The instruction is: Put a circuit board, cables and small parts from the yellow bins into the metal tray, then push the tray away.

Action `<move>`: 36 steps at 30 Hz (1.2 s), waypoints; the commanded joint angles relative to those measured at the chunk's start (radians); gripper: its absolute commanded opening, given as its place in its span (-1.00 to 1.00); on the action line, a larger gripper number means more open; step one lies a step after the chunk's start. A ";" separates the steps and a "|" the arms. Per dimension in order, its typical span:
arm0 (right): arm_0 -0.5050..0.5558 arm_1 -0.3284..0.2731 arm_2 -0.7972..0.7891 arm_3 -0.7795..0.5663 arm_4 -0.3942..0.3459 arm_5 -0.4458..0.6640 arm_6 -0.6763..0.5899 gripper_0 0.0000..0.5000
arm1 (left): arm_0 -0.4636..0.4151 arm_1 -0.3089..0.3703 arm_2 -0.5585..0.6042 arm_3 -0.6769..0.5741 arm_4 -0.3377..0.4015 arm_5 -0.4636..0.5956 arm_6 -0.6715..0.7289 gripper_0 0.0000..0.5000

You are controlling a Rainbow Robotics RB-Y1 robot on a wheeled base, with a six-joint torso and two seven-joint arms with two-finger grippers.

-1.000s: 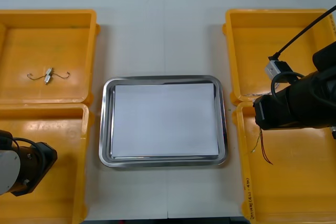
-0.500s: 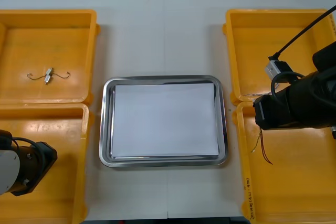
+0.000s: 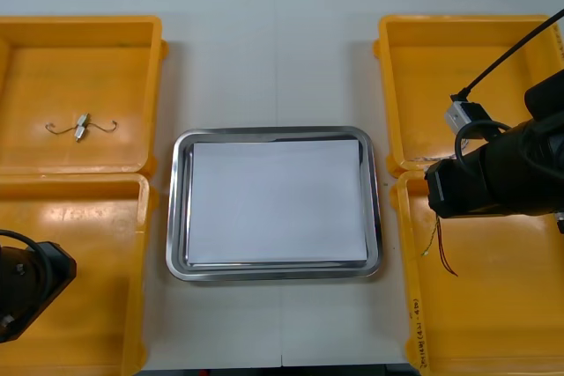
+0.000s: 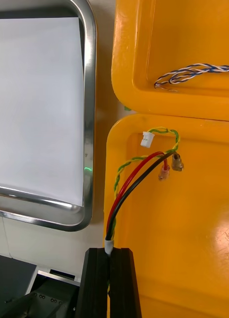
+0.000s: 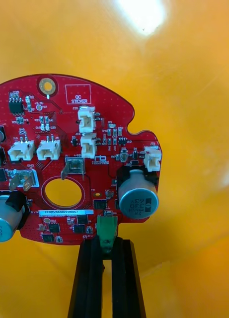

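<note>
In the left wrist view my left gripper (image 5: 107,242) is shut on the green connector at the edge of a round red circuit board (image 5: 69,164), over the orange floor of a bin. The left arm (image 3: 19,292) is at the near-left bin (image 3: 97,323) in the front view. My right gripper (image 4: 110,252) is shut on the end of a red, black and yellow-green cable (image 4: 136,174) that lies in the near-right bin (image 4: 184,238). In the front view the cable (image 3: 438,251) trails below the right arm (image 3: 493,173). The metal tray (image 3: 176,209), white inside, sits between the bins.
A small metal part (image 3: 81,127) with wire ends lies in the far-left bin (image 3: 53,68). A twisted blue and white cable (image 4: 193,73) rests in the far-right bin (image 3: 458,68). The tray rim (image 4: 88,99) runs close beside the right bins.
The left arm has shifted left and down toward the near edge, its white section gone from the front view. The right arm and cable have not moved.
</note>
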 commanded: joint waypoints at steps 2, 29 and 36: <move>-0.007 -0.006 0.009 -0.006 0.008 0.005 0.037 -1.00 | -0.047 0.074 0.080 -0.097 0.089 0.035 0.027 -1.00; 0.003 -0.006 0.009 -0.006 0.008 0.005 0.040 -1.00 | -0.348 0.327 -0.012 -0.139 0.400 0.035 0.026 -1.00; 0.003 -0.011 0.009 -0.006 0.000 0.005 0.042 -1.00 | -0.488 0.331 -0.210 -0.081 0.363 0.035 0.044 -1.00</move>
